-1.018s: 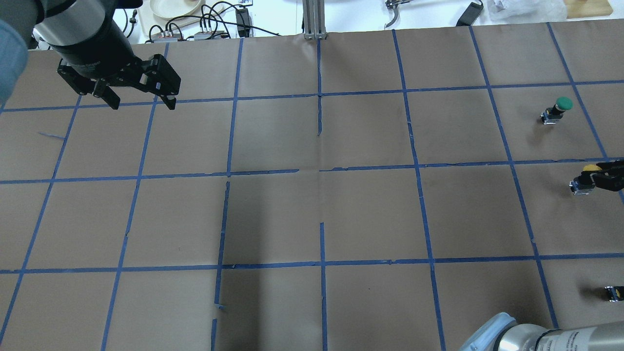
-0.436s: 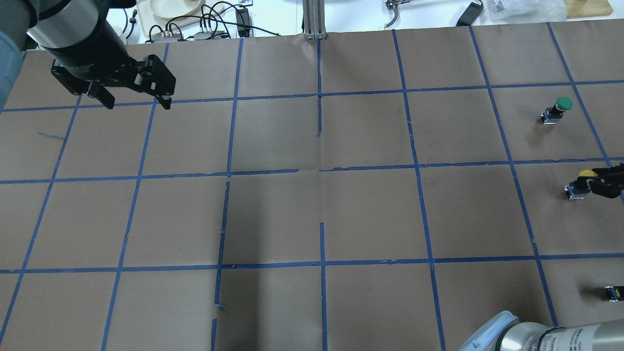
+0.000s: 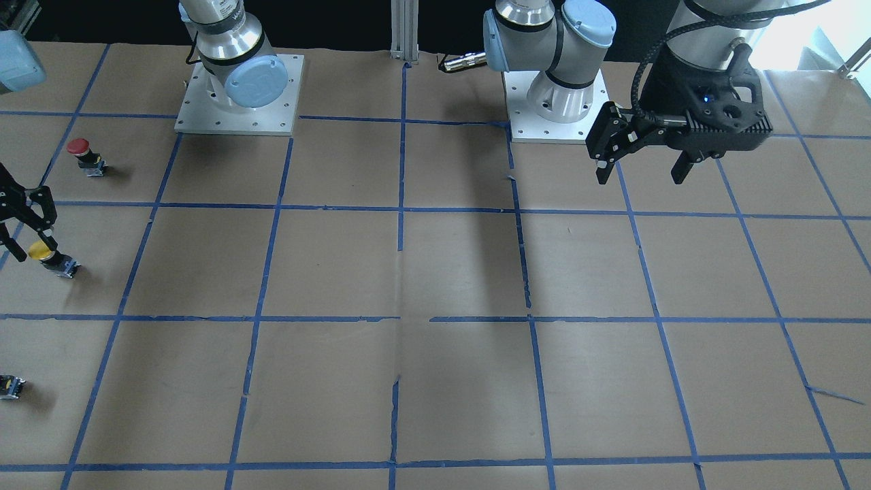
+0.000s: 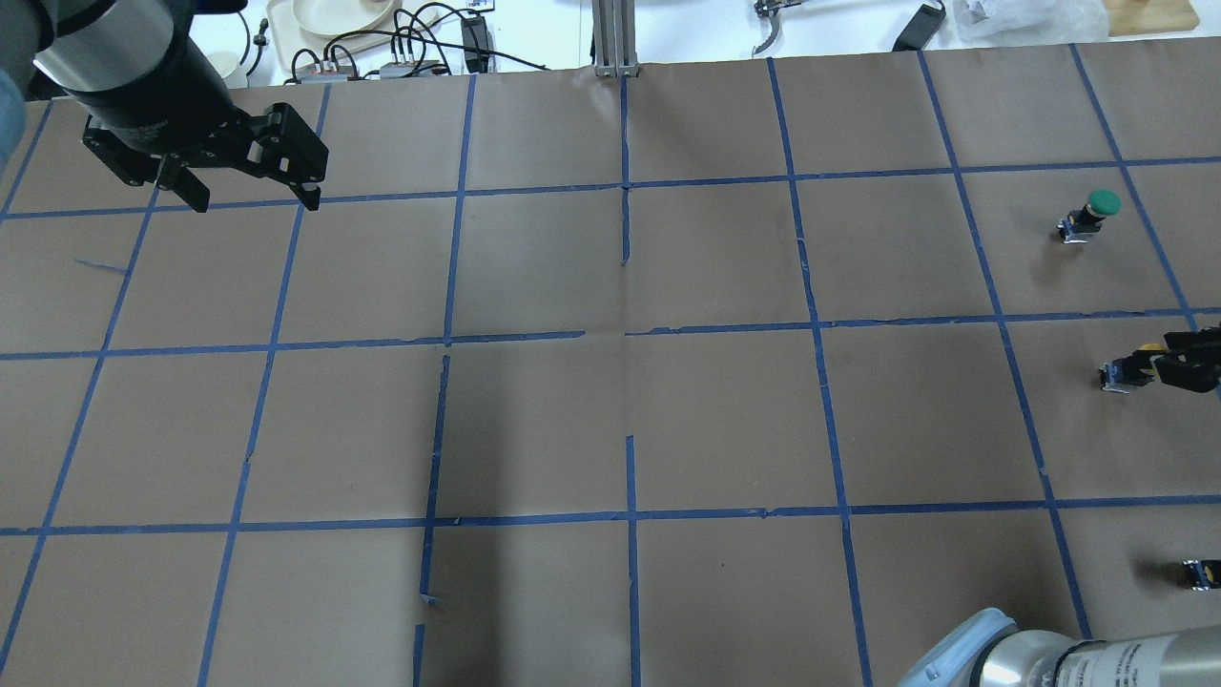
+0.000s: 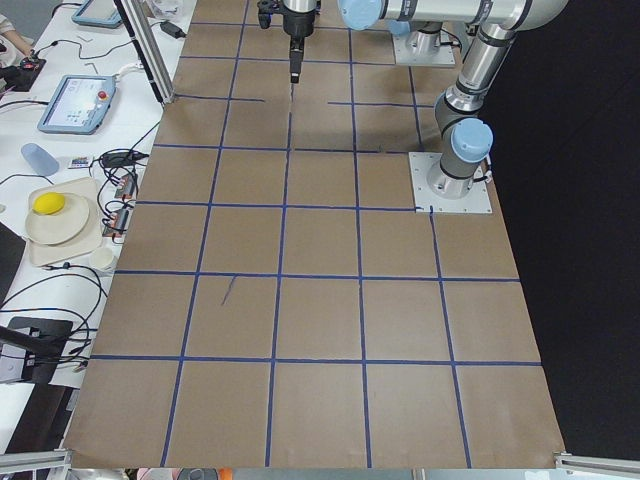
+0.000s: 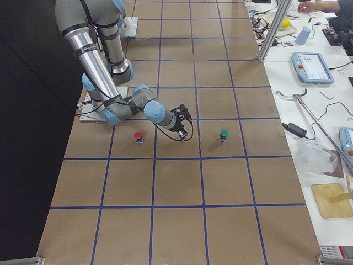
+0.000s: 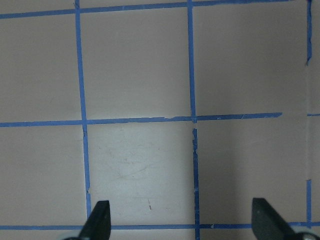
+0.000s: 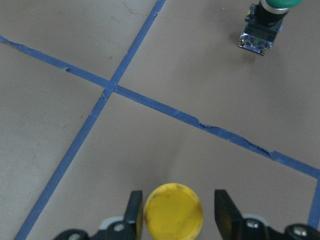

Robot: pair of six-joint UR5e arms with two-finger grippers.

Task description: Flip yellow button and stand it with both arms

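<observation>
The yellow button (image 3: 60, 265) lies tilted on the brown paper at the robot's right edge, its yellow cap (image 8: 173, 212) facing my right wrist camera. My right gripper (image 8: 178, 200) is low over the table with its fingers close on either side of the cap and is about half open. It also shows in the front view (image 3: 30, 245) and the overhead view (image 4: 1152, 364), where the button's cap and grey body (image 4: 1113, 374) both show. My left gripper (image 4: 254, 204) is open and empty, high over the far left of the table (image 3: 639, 178), and it sees bare paper (image 7: 180, 225).
A green-capped button (image 4: 1092, 212) stands beyond the yellow one (image 8: 265, 25). A red-capped button (image 3: 80, 151) stands nearer the robot's base. A tiny black block with a yellow mark (image 4: 1200, 572) lies at the right edge. Blue tape lines grid the paper.
The left gripper has moved slightly to the left, still open. The yellow button's body has shifted left and toward the robot with the right gripper, and its cap still shows between the fingers.
</observation>
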